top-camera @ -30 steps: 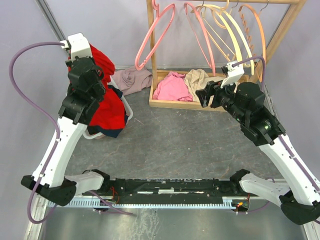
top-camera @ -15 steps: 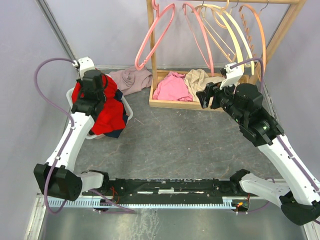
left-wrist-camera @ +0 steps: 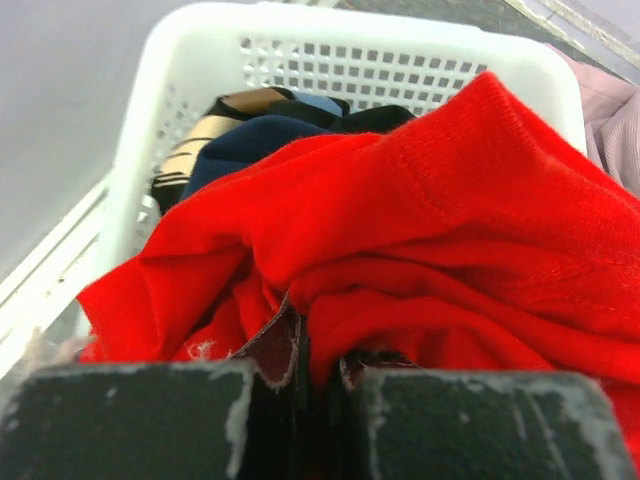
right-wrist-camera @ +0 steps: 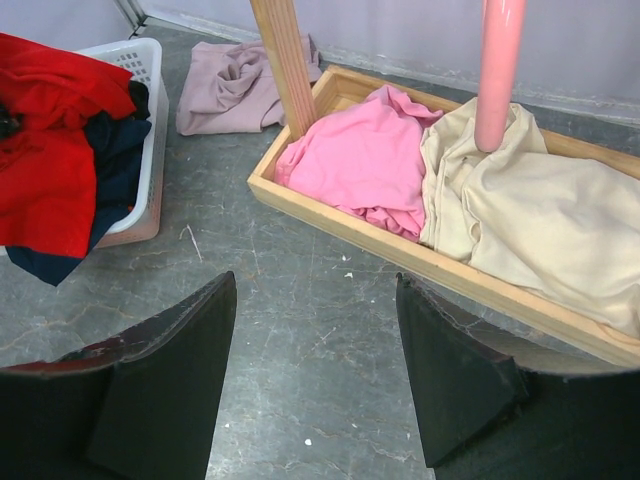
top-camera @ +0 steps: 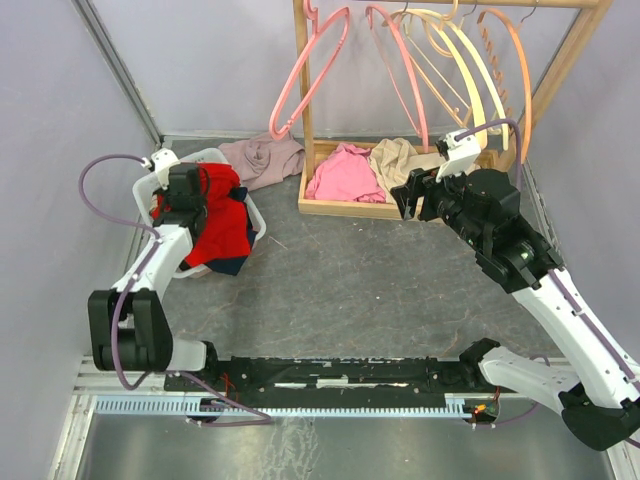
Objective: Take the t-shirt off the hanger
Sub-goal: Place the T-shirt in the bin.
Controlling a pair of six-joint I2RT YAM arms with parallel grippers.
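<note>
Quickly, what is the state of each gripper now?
Left gripper: closed on the red t-shirt.
Right gripper: open, holding nothing.

Left gripper (top-camera: 186, 196), raised a second ago, now sits low at the basket (top-camera: 212, 155). The red t-shirt (top-camera: 225, 222) descends with it.

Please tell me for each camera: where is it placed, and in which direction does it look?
Top external: above and behind the arms, looking down at the table; both arms show.
Left wrist: on the left arm, facing into the white basket; the left hand, shut on the red t-shirt, shows at the bottom.
Right wrist: on the right arm, facing the wooden tray of clothes; the open right hand shows at the bottom.
Shared: both wrist views show the basket and red t-shirt.
</note>
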